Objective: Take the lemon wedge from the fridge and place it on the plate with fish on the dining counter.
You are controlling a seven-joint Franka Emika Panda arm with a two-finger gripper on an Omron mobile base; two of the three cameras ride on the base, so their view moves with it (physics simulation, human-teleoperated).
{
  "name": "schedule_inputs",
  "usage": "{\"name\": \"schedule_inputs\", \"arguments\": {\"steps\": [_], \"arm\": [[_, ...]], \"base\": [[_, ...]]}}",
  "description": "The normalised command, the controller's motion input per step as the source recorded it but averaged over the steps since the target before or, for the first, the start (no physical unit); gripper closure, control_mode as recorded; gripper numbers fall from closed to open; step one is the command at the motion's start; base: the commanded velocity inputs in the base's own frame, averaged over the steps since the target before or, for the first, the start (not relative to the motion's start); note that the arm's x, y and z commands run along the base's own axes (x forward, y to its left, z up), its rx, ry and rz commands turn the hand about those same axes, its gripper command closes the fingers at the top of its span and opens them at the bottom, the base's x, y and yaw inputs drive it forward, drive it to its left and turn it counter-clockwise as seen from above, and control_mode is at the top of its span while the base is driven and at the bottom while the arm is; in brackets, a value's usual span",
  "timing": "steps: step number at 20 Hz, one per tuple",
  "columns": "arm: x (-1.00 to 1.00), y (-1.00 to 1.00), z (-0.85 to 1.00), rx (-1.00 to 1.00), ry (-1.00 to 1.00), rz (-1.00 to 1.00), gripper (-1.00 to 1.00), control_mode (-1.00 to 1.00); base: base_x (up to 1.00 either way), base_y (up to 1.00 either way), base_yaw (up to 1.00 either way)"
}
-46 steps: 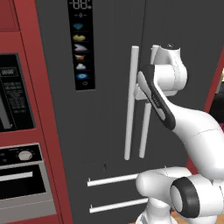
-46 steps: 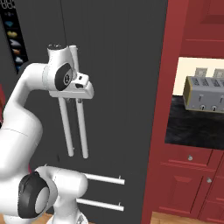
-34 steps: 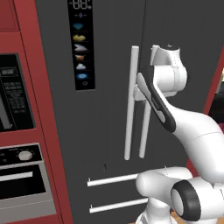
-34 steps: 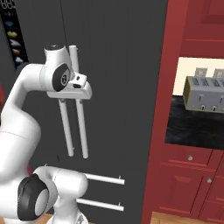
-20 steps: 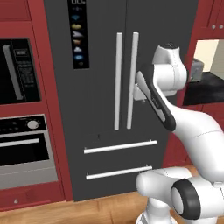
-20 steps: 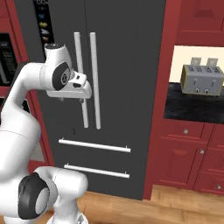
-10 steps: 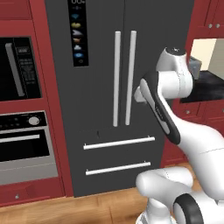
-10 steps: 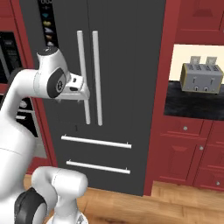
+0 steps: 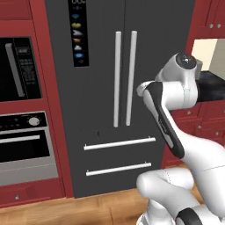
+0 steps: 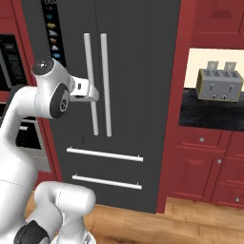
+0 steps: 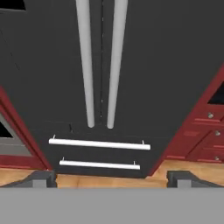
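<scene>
Backing off has widened the view: the fridge stands farther away, doors shut, with the fingers spread and empty, so opening it is yet to begin.

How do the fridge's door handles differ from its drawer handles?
The door handles stand upright, close together at the middle seam of the fridge; the drawer handles lie level, one above the other. The door handles look thicker, the drawer handles slimmer. Both are pale bars on dark grey fronts.
</scene>
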Motion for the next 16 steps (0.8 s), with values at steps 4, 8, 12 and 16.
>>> {"name": "schedule_inputs", "arguments": {"steps": [4, 8, 12, 16], "arm": [[0.93, -0.03, 0.03, 0.0, -0.07, 0.01, -1.0, -1.0], [1.0, 0.0, -0.05, 0.0, 0.0, 0.0, -1.0, -1.0], [0.94, 0.0, -0.14, 0.0, -0.01, 0.0, -1.0, -1.0], [0.78, 0.0, -0.21, 0.0, -0.13, 0.01, -1.0, -1.0]], "base": [[0.0, 0.0, 0.0], [0.0, 0.0, 0.0], [0.0, 0.0, 0.0], [0.0, 0.0, 0.0]]}}
